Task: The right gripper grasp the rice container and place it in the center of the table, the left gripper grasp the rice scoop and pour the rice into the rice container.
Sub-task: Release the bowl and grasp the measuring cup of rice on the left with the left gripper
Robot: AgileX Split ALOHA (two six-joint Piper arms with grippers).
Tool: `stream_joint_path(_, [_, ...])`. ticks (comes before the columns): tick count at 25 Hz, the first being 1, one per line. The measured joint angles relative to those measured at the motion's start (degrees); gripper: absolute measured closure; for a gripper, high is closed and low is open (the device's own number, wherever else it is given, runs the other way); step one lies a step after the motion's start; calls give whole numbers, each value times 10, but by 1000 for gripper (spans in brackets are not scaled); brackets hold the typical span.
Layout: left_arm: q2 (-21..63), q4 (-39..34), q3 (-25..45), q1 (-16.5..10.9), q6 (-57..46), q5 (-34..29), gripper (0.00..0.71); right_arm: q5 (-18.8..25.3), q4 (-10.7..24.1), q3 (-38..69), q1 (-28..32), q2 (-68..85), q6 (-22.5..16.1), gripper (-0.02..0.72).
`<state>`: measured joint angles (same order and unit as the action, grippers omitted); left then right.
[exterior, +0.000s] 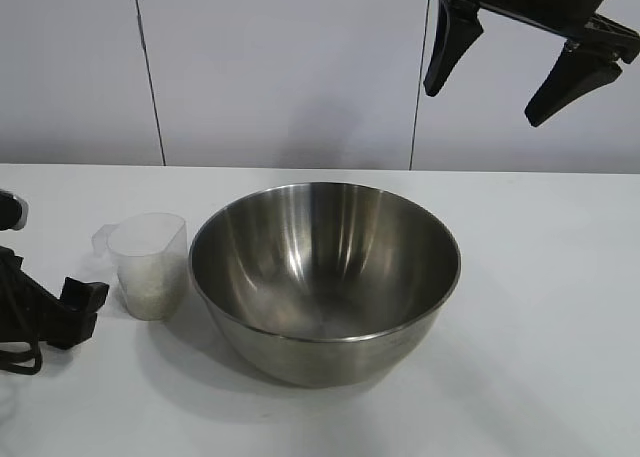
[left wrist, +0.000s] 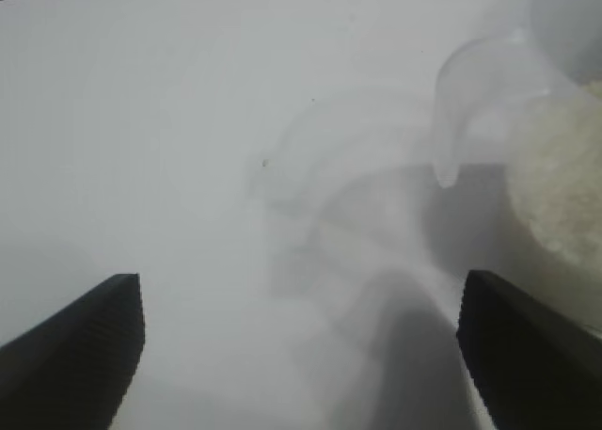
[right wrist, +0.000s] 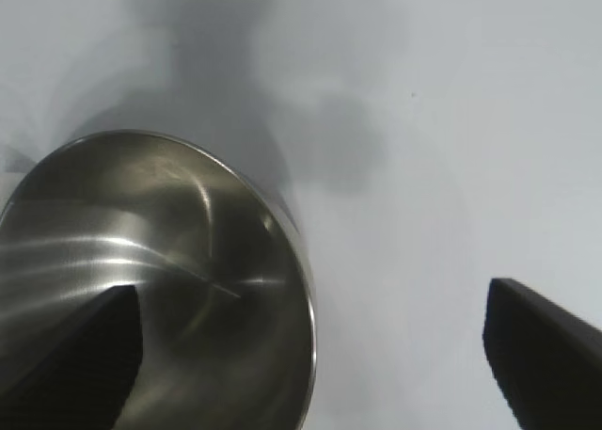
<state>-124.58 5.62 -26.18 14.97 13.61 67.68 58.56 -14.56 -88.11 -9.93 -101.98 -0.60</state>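
Observation:
The rice container [exterior: 325, 277], a wide shiny steel bowl, stands empty in the middle of the white table [exterior: 540, 317]. Just to its left stands the rice scoop [exterior: 150, 262], a clear plastic cup with rice [exterior: 152, 287] at its bottom. My right gripper [exterior: 510, 77] hangs open high above the bowl's right side, holding nothing; its wrist view looks down on the bowl's rim [right wrist: 306, 308]. My left gripper [left wrist: 301, 355] is open low over the table, left of the scoop [left wrist: 527, 148], whose handle [left wrist: 456, 110] and rice [left wrist: 564, 185] show close by. Only part of the left arm [exterior: 50, 312] shows in the exterior view.
A white panelled wall [exterior: 280, 67] closes the back of the table. Bare tabletop lies to the right of the bowl and in front of it.

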Motion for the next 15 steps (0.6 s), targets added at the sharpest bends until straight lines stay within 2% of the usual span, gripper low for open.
stream_joint_path(15, [-2, 0, -33, 0, 1, -17, 61, -1, 0, 0, 0, 0, 0, 21])
